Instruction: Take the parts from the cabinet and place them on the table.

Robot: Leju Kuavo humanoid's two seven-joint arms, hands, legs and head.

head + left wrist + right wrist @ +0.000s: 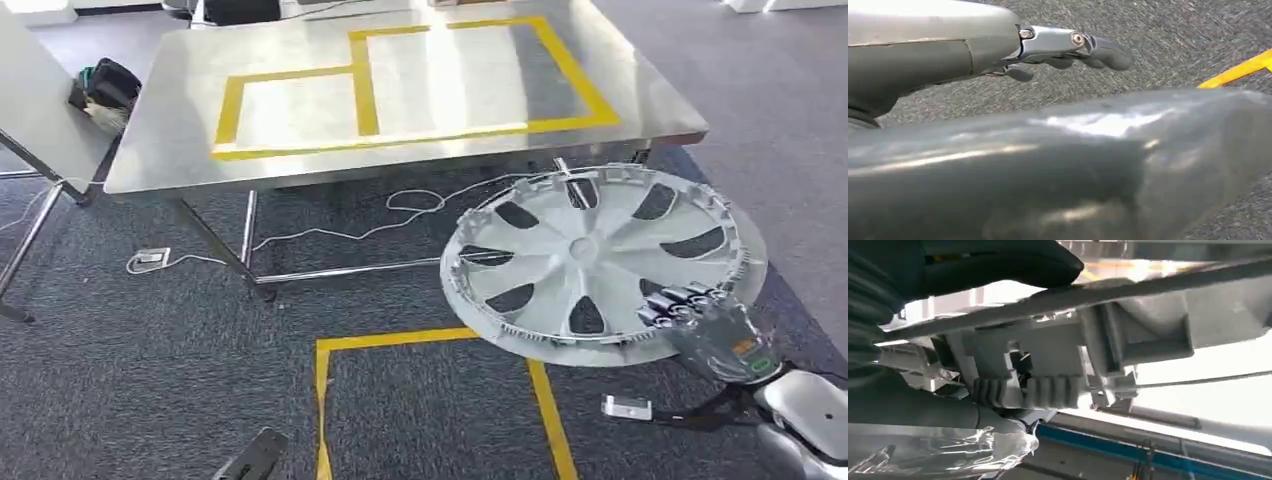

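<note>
A silver wheel cover (pixel 600 262) with several spokes hangs flat in the air at the right of the head view, in front of the steel table (pixel 160 150). My right hand (pixel 700 318) grips its near rim, dark fingers lying over the top face. Up close in the right wrist view, the hand (pixel 948 270) clamps the cover's ribbed edge (pixel 1048 385) from both sides. My left hand (pixel 1068 50) hangs over grey carpet with its fingers slightly curled and nothing in them.
The table top carries yellow tape rectangles (pixel 400 90). A yellow tape square (pixel 430 400) marks the carpet in front. A white cable (pixel 330 230) and a floor socket (pixel 150 258) lie under the table. A white board (pixel 40 90) leans at the left.
</note>
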